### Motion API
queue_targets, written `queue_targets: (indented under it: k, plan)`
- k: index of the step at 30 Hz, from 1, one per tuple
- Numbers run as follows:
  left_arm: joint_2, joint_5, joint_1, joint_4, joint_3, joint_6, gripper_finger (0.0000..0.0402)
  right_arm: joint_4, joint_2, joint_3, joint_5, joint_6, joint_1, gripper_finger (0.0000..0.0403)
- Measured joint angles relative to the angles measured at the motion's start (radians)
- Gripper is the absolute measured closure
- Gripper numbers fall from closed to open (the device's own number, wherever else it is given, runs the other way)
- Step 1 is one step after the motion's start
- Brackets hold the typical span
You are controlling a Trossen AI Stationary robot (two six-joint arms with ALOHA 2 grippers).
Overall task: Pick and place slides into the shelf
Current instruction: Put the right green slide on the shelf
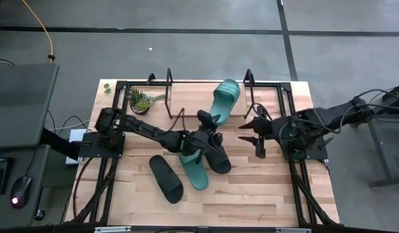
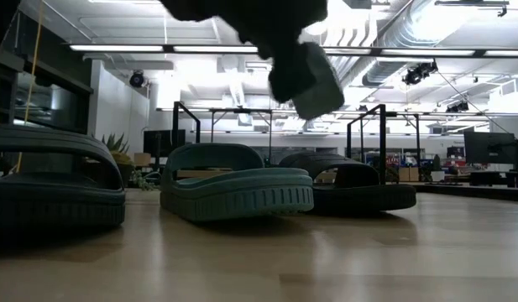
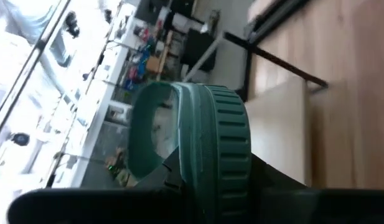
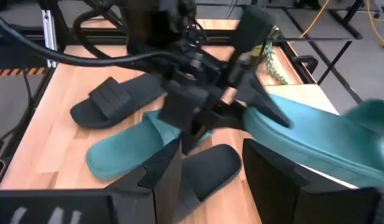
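One teal slide hangs clamped in the left gripper over the shelf — right gripper, at 3 o'clock, open and empty.

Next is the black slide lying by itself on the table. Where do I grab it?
Grip the black slide by the heel end of its sole, the way the teal one is held. It lies flat, sole down, by itself, and its thick sole stands up from the table, with a heel end to close on.
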Motion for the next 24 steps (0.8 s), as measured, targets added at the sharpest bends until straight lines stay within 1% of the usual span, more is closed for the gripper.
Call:
queue_targets:
  k: [2, 4, 5, 8, 10, 12, 13, 14, 15, 17, 19, 21, 24]
  plan:
    - [0.031, 0.017, 0.016, -0.016, 0.039, 0.014, 0.0347, -0.007, -0.001, -0.019, 0.036, 0.017, 0.038, 0.0240]
    - [0.067, -0.017, 0.024, -0.042, 0.088, 0.014, 0.0347, 0.014, -0.006, -0.035, 0.088, 0.023, 0.071, 0.0240]
    - [0.080, -0.007, 0.033, -0.044, 0.102, 0.015, 0.0347, 0.017, -0.010, -0.045, 0.116, 0.025, 0.090, 0.0240]
    - [0.092, -0.011, 0.041, -0.078, 0.129, 0.008, 0.0345, 0.016, -0.015, -0.063, 0.205, 0.053, 0.135, 0.0240]
    - [0.103, 0.021, 0.052, -0.063, 0.136, 0.002, 0.0346, 0.003, -0.015, -0.070, 0.266, 0.077, 0.165, 0.0240]
    - [0.108, -0.002, 0.057, -0.077, 0.136, -0.012, 0.0347, 0.007, -0.015, -0.073, 0.321, 0.093, 0.189, 0.0240]
    - [0.116, 0.005, 0.062, -0.070, 0.138, -0.023, 0.0347, -0.002, -0.014, -0.074, 0.343, 0.100, 0.202, 0.0240]
    - [0.124, 0.029, 0.068, -0.065, 0.140, -0.028, 0.0347, -0.006, -0.014, -0.075, 0.356, 0.101, 0.211, 0.0240]
    - [0.128, 0.032, 0.073, -0.070, 0.139, -0.032, 0.0347, 0.001, -0.014, -0.075, 0.368, 0.100, 0.218, 0.0240]
    - [0.134, 0.014, 0.082, -0.074, 0.138, -0.047, 0.0347, 0.002, -0.015, -0.075, 0.384, 0.100, 0.228, 0.0240]
    - [0.152, 0.037, 0.090, -0.065, 0.150, -0.053, 0.0346, 0.003, -0.015, -0.075, 0.386, 0.103, 0.239, 0.0240]
    - [0.161, 0.028, 0.097, -0.077, 0.157, -0.058, 0.0346, 0.006, -0.014, -0.075, 0.388, 0.102, 0.244, 0.0240]
    - [0.199, 0.065, 0.110, -0.071, 0.195, -0.072, 0.0346, 0.001, -0.012, -0.075, 0.387, 0.104, 0.244, 0.0240]
